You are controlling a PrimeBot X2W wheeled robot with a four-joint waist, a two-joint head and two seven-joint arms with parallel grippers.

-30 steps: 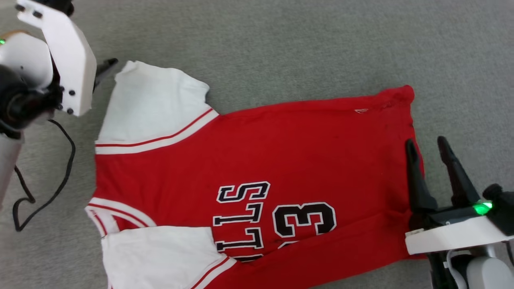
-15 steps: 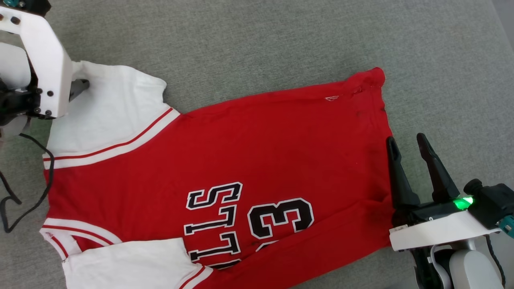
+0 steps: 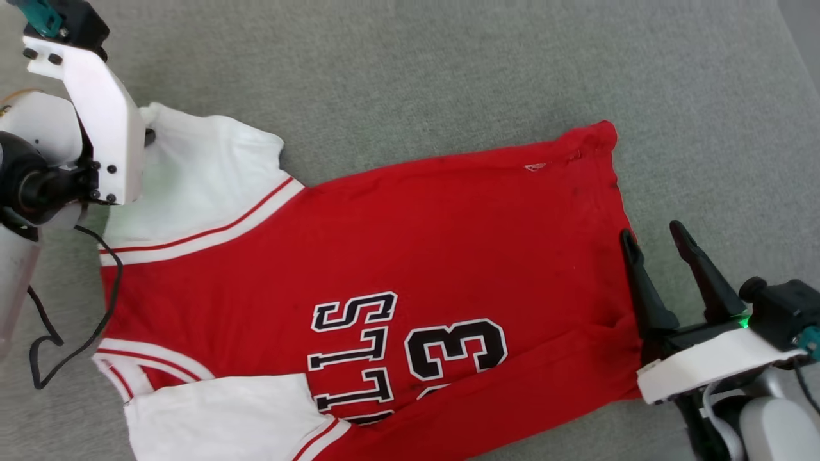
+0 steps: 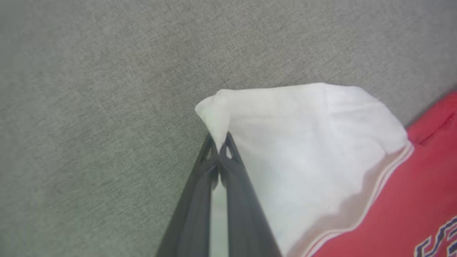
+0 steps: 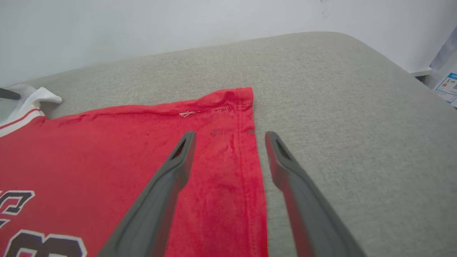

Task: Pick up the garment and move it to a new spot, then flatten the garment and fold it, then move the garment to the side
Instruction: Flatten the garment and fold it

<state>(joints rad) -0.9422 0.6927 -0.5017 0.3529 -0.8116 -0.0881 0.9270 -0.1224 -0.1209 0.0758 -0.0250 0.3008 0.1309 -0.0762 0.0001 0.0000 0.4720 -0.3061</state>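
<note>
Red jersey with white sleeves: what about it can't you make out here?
Head view: the black lettering on the red jersey goes under a fold, and the jersey's near white sleeve runs off the bottom edge.
Head view: where the left gripper pinches the far sleeve hides behind its white wrist plate.

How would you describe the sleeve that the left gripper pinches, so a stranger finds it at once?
A red garment lies on the grey upholstery. It has two white sleeves; the pinched sleeve is at the head view's upper left. Its corner is held in the shut left gripper; the other sleeve lies free.
</note>
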